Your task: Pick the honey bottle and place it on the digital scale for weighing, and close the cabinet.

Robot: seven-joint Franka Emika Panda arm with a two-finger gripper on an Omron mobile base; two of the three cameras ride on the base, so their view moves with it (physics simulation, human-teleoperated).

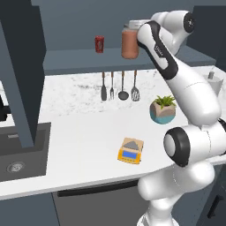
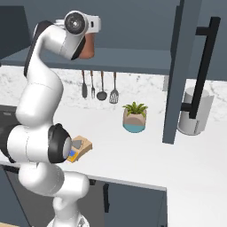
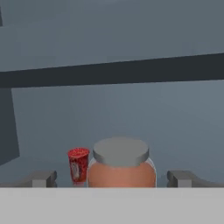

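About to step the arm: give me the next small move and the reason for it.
Probably move the open end effector forward to the honey bottle: the hand view shows the jar still ahead of the two open fingertips, on the cabinet shelf beside the red can.

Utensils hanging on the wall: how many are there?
4, in one row under the cabinet shelf: a spatula, a fork, a ladle and a slotted turner.

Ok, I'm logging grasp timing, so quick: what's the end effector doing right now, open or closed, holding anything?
End effector: open, fingers still short of the honey bottle, not closed on it yet.
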